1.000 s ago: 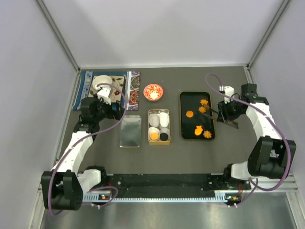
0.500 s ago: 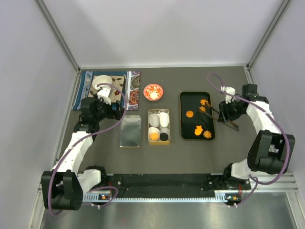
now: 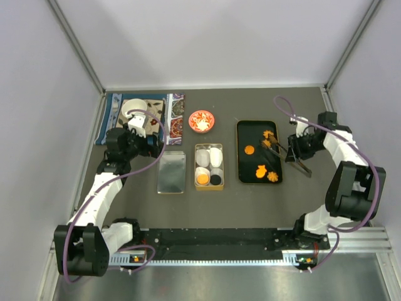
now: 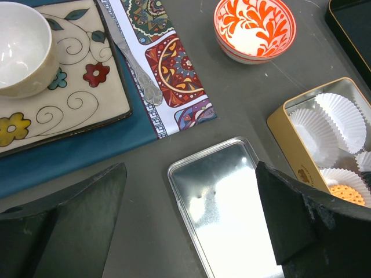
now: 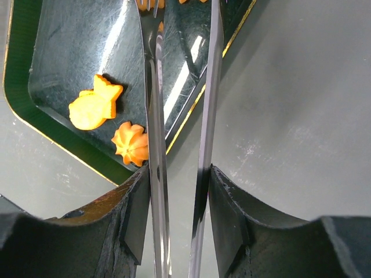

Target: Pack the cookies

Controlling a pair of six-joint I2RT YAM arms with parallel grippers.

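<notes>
Tightening slightly vs. a sec. ago, the R gripper (image 5: 178,197) is part-closed on the tongs (image 5: 155,116), tips at the far cookies (image 3: 269,134) on the tray (image 3: 250,164), so we judge pickup imminent; L gripper (image 4: 191,197) hangs wide open, empty.

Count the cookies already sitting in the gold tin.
2: an orange round cookie in the near-left corner of the gold tin, and a black round cookie in the near-right corner. The paper cups behind them look empty.
</notes>
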